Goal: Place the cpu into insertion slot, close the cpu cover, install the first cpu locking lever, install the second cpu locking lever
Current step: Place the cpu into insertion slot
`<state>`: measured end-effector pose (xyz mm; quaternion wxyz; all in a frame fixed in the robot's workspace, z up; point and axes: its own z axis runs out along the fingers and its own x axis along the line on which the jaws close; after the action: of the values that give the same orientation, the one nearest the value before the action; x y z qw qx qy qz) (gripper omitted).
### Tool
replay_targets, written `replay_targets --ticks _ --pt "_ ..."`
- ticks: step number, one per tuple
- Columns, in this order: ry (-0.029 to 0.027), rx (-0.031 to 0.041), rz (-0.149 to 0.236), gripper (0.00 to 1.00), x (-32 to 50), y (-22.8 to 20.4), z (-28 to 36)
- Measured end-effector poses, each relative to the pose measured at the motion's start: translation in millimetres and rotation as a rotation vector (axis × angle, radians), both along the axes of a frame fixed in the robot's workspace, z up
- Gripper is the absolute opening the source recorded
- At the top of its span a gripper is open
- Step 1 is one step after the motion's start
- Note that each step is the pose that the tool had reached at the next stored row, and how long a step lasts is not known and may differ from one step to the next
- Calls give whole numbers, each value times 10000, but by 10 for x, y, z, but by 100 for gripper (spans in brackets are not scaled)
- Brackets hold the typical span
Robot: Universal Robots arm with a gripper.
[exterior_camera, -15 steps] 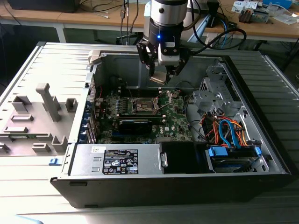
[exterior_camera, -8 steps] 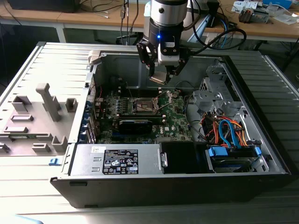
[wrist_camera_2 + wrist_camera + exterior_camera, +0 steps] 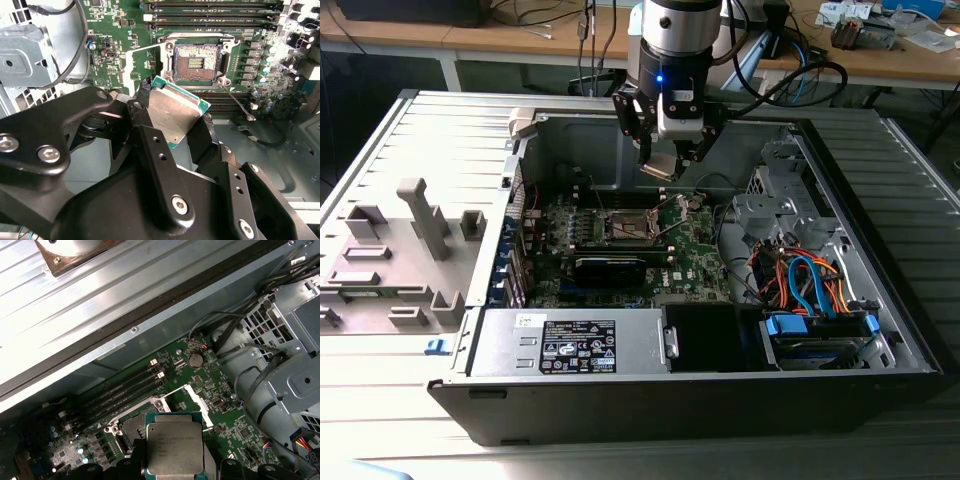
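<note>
So step one isn't done yet. The tool [image 3: 176, 131] is clamped on the cpu [image 3: 174, 447], one finger on each side edge, with the pale metal face showing in both wrist views. In the exterior view it hangs in the air over the green board [image 3: 695, 262] inside the open computer case [image 3: 650, 395], towards the far wall. The chip sits tilted, well clear of the board and not touching anything down there. The insertion slot [image 3: 196, 62] is bare, you can see its dark centre and the silver rim with nothing seated in it. What I take to be the cpu cover [image 3: 197, 399] looks flipped up and out of the way to the right of the socket in the exterior view. A thin wire lever [image 3: 239, 102] sticks out loose from one socket corner, so I'd say it's unlatched. By my read, basically everything is left: seating the chip, closing the cover, and both levers.
</note>
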<state>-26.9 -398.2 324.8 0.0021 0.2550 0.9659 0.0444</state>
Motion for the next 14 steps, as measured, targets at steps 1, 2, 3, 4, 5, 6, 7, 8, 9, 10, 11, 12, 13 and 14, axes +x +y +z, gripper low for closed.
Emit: replay_targets --ticks 1,2,3,4,5,6,7,8,9,10,11,12,13,14 --pt "0 0 -14 55 0 0 0" --pt "0 0 -28 55 0 0 0" --pt "0 0 -42 55 0 0 0" --pt "0 0 -54 55 0 0 0" --pt "1 0 -61 55 0 0 0" --pt "0 0 -70 55 0 0 0" --pt "0 0 -82 55 0 0 0" --pt "0 0 -95 55 0 0 0" --pt "0 0 -102 55 0 0 0" --pt "0 0 -108 55 0 0 0" --pt "0 -1 -115 55 0 0 0" --pt "0 0 -121 55 0 0 0" --pt "0 0 -131 55 0 0 0" --pt "0 0 -141 55 0 0 0"
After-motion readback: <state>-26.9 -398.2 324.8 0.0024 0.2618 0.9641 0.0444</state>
